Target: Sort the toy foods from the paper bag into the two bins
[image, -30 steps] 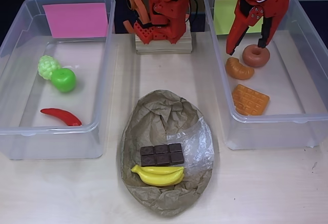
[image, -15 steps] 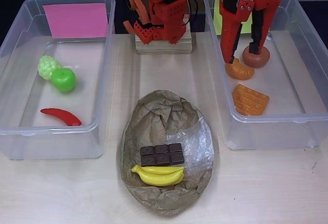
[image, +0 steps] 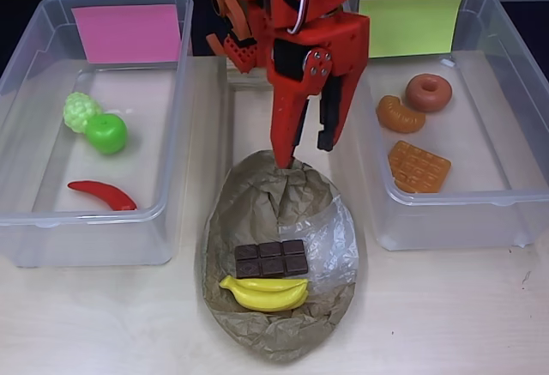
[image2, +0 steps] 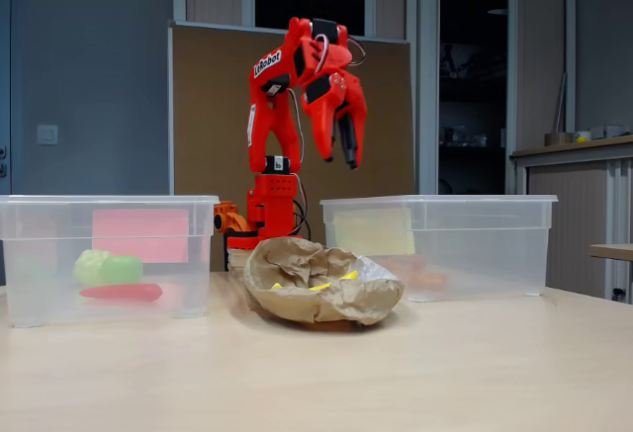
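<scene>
Lying in the crumpled paper bag (image: 262, 203): segmented dark chocolate bar (image: 271, 259), yellow banana (image: 264, 293).

We can read one marking: white lettering on the red arm (image2: 282, 86) in the fixed view, on its upper segment, which looks like "LeRobot", though the letters are small. The pink label (image: 127, 33) and the yellow-green label (image: 410, 25) on the bins are blank paper.
</scene>
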`<state>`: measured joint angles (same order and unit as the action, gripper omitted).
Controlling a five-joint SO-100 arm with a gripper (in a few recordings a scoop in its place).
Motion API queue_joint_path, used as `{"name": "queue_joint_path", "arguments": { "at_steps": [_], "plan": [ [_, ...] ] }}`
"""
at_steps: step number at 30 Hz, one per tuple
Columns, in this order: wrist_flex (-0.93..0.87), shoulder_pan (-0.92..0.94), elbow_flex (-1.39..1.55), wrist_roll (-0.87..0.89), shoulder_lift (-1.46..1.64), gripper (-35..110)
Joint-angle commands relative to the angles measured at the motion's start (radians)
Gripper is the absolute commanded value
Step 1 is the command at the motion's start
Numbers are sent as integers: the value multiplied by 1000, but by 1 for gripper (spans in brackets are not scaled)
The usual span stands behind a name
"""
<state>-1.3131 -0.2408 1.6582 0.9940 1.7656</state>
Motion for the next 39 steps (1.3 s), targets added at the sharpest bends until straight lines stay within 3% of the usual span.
{"name": "queue_joint_path", "arguments": {
  "at_steps": [1,13,23,39],
  "plan": [
    [46,48,6,-107,-31,25],
    [164,87,-264,-359,-423,34],
    [195,80,-436,-368,-693,35],
    [244,91,-525,-387,-838,33]
  ]
}}
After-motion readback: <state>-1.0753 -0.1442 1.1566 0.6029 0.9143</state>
